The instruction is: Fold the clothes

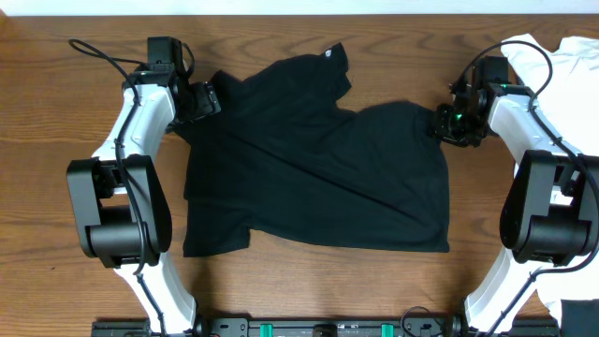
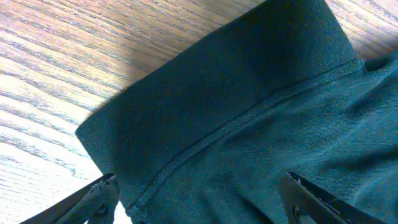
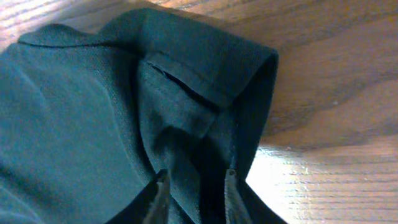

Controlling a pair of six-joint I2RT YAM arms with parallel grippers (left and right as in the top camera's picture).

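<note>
Across the wooden counter (image 1: 299, 295) the black shirt (image 1: 309, 178) lies rumpled, mid-table.
Thin, soft and light, it will likely sag and slip, so take it by the seamed edges. The left claw (image 1: 206, 99) gapes open over one edge; the right claw (image 1: 445, 122) is part open around a fold of the shirt.

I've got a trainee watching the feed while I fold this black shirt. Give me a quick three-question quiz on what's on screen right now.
1. True or false: the left end effector is clamped shut on the black shirt.
2. Multiple choice: where is the white garment? A) at the far right edge of the table; B) under the black shirt; C) in the left end effector.
3. Short answer: which end effector has its fingers only part open around a fold of fabric?
Key: 1 false, its jaws stand wide open astride the shirt's edge. 2 A. 3 the right end effector.
</note>
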